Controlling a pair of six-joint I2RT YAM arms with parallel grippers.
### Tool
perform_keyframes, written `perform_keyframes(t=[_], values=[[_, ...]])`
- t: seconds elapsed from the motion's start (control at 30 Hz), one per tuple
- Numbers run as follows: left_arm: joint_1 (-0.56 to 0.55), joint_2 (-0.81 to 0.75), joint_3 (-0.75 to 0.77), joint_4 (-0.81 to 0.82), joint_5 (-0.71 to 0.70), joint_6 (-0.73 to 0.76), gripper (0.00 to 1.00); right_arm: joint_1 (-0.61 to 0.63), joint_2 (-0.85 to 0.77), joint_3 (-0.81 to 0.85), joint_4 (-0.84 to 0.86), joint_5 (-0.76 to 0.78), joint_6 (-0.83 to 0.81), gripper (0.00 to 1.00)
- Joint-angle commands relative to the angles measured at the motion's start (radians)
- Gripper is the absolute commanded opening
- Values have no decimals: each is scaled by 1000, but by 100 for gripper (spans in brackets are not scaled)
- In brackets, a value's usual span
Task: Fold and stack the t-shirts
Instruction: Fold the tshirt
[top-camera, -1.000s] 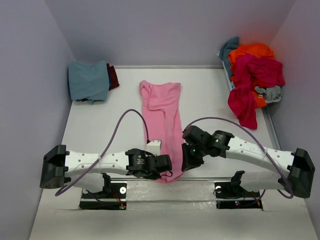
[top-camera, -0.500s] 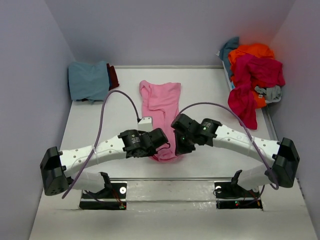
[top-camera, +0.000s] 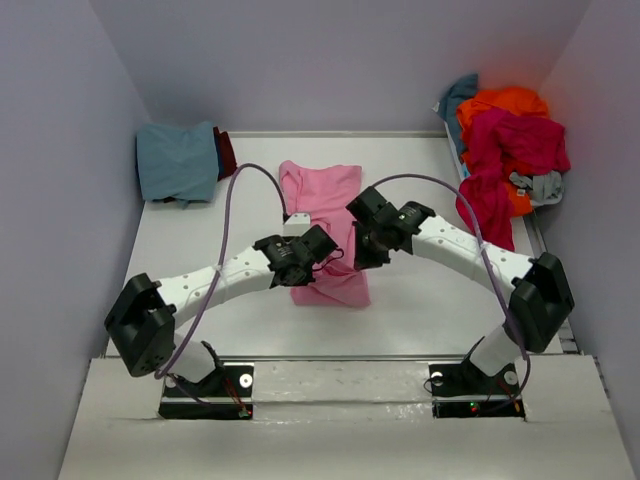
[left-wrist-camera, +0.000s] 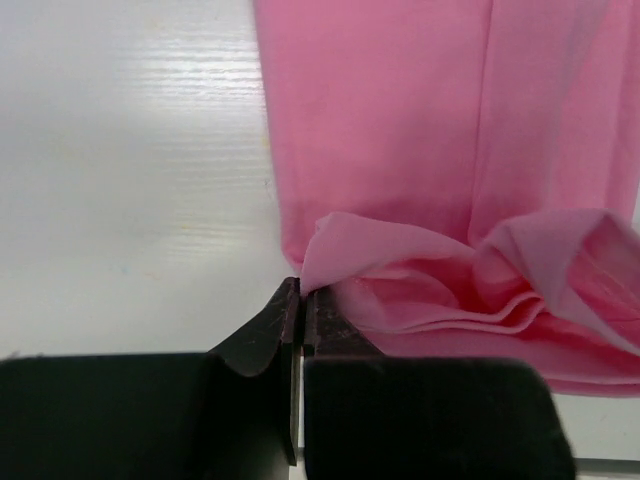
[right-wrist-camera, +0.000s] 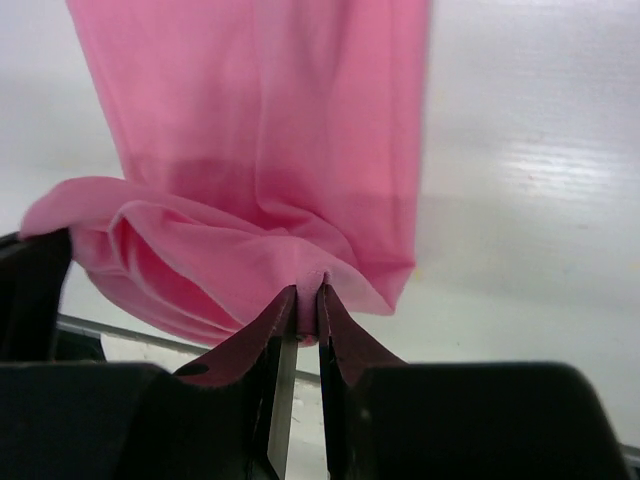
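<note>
A light pink t-shirt (top-camera: 325, 200) lies lengthwise in the middle of the table, folded into a narrow strip. My left gripper (top-camera: 322, 262) is shut on its near left corner (left-wrist-camera: 318, 262). My right gripper (top-camera: 362, 258) is shut on its near right corner (right-wrist-camera: 320, 280). Both hold the near hem lifted and carried over the shirt, so the cloth bulges in folds (top-camera: 335, 285) between them. A folded dusty teal-blue t-shirt (top-camera: 178, 160) lies at the far left, with a dark red one (top-camera: 228, 152) showing beside it.
A heap of unfolded t-shirts, orange (top-camera: 500, 102), crimson-magenta (top-camera: 505, 150), teal (top-camera: 458, 95) and grey (top-camera: 540, 185), sits at the far right, one crimson shirt hanging down (top-camera: 490, 215). Walls close the table on three sides.
Both grippers have moved away from the near edge toward the middle of the table, carrying the pink shirt's near hem over the rest of the shirt. The strip now looks shorter.
</note>
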Motion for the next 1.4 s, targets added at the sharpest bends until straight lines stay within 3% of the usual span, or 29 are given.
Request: perform_keyframes(t=[0.0,0.17,0.6,1.37], values=[[20,34,53,94,-8,89,6,-14,81,117,49,24,-66,19],[55,152,140,129,3,130,6,-46,170,195,59,21,-89,19],[195,227,237,158,14,224,6,-175,302,353,43,8,-151,19],[319,411,349,206,60,293,6,-223,561,585,16,-11,-178,18]])
